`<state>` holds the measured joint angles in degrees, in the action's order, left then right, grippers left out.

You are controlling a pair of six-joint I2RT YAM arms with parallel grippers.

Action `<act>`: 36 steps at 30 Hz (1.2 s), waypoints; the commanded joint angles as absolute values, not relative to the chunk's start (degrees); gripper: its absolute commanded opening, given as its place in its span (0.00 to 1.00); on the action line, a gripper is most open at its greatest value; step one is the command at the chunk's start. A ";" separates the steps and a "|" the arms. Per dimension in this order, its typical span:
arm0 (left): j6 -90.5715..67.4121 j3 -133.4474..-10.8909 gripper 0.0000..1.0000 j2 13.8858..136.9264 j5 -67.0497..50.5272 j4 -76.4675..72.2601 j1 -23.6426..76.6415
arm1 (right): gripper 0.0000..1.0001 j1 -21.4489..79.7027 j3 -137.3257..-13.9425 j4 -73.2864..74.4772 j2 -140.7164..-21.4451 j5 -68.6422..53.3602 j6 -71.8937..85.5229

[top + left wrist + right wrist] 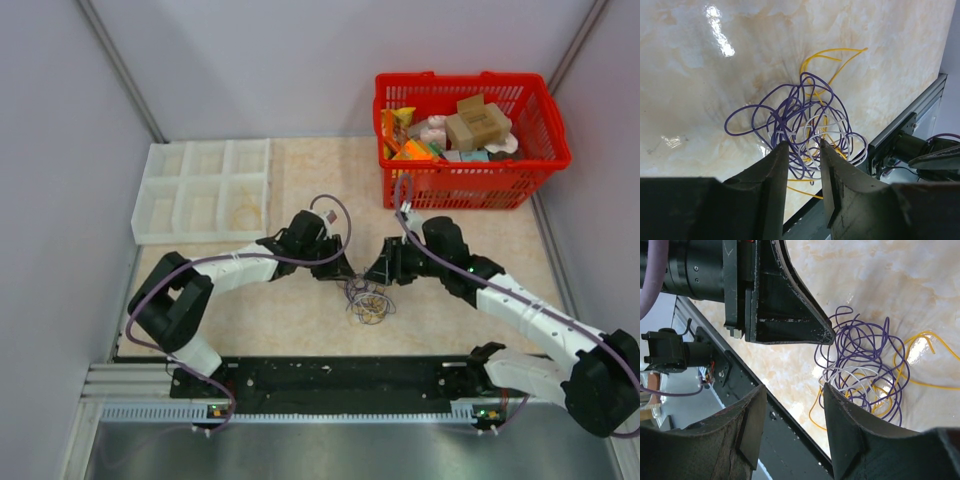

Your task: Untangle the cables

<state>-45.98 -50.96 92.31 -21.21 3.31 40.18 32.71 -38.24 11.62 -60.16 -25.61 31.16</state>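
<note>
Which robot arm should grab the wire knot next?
Probably the left. The left gripper, open, sits right at the tangle of thin purple, yellow and white wires, with purple loops showing in its gap. The right gripper is open too, but the tangle lies off to one side of it.

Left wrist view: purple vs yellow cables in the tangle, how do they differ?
The purple cables form most of the knot, in many round loops; the yellow cable shows fewer strands. Yellow pokes out past the clump; purple stays bunched. Both are thin and interlocked on the table.
</note>
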 commanded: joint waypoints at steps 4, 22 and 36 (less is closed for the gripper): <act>-44.39 -51.85 0.36 93.07 -21.18 1.93 40.78 | 0.49 32.17 -37.88 8.09 -61.26 -26.89 31.20; -39.11 -57.65 0.00 74.80 -23.47 5.36 40.69 | 0.49 32.17 -38.50 3.16 -63.99 -29.54 33.84; -41.84 -67.58 0.00 67.33 -24.61 6.50 40.69 | 0.50 32.17 -39.29 11.95 -53.79 -16.97 31.64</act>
